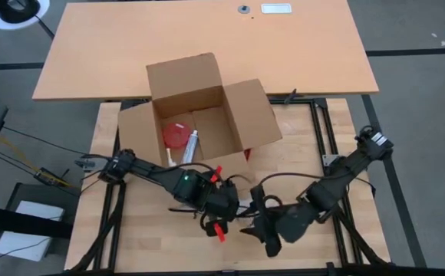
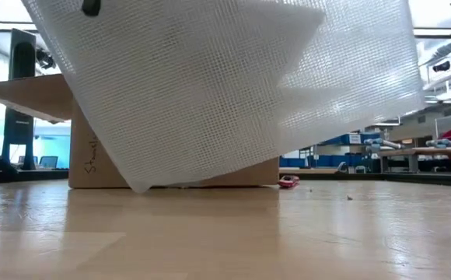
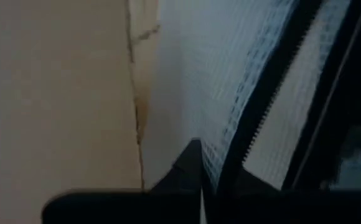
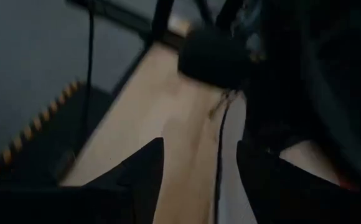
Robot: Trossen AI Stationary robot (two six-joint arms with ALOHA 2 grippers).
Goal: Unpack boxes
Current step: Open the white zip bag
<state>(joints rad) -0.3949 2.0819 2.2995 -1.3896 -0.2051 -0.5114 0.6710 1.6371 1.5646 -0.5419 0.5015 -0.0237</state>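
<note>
The brown cardboard box stands open on the table, flaps spread. Inside lie a red round item and a white tube. The low view shows its near wall. My left gripper hangs in front of the box, shut on a clear mesh-patterned plastic bag that fills the upper part of the low view. My right gripper is just right of it, open, with the bag's edge and the table top in view between its fingers. My left gripper pinches the clear bag between its two fingers, at a spot beside the bag's dark strip. The fingers slant steeply down. The bag hangs below them, its lowest corner close to the table; I cannot tell whether it touches.
A small red thing lies on the table just right of the box. A larger desk adjoins the far edge. Bare wooden table top stretches along the near side.
</note>
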